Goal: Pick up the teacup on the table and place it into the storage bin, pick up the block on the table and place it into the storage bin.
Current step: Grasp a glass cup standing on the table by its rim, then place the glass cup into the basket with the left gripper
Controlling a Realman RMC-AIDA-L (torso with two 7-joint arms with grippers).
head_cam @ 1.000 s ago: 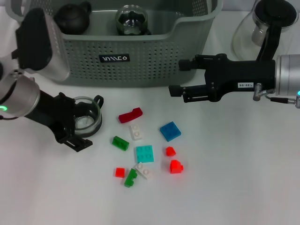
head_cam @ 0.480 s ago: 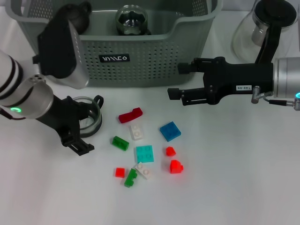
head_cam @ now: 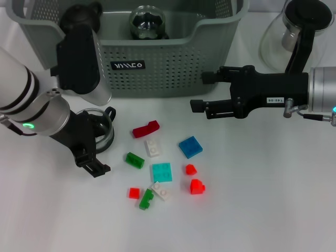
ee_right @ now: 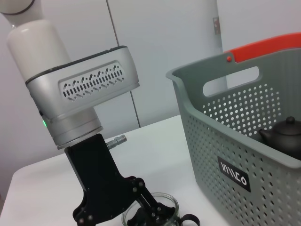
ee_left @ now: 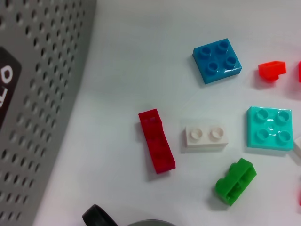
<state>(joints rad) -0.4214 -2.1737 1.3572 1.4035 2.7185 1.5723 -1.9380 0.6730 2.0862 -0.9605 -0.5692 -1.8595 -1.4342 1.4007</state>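
The glass teacup point(head_cam: 101, 129) with a black handle stands on the white table, left of the blocks. My left gripper point(head_cam: 96, 144) is open and straddles the near wall of the cup, one finger point(head_cam: 96, 168) well clear of its near side. The right wrist view shows the same gripper point(ee_right: 141, 213) at the cup's rim point(ee_right: 160, 203). Several blocks lie in the middle: a red bar point(head_cam: 145, 128), a white one point(head_cam: 153, 148), a blue one point(head_cam: 190, 146), a teal one point(head_cam: 162, 172). My right gripper point(head_cam: 202, 90) is open and empty, above the table by the storage bin's point(head_cam: 173, 63) right front.
The grey-green bin holds a dark teapot point(head_cam: 81, 16) and a glass item point(head_cam: 147, 21). A glass teapot point(head_cam: 296, 31) stands at the back right. The left wrist view shows the red bar point(ee_left: 156, 147), white point(ee_left: 206, 136), blue point(ee_left: 217, 60), teal point(ee_left: 269, 127) and green point(ee_left: 235, 181) blocks beside the bin wall point(ee_left: 37, 94).
My left arm has swung to the right, and its gripper has shifted a little right and down around the near wall of the teacup. The cup and the right gripper have hardly moved.
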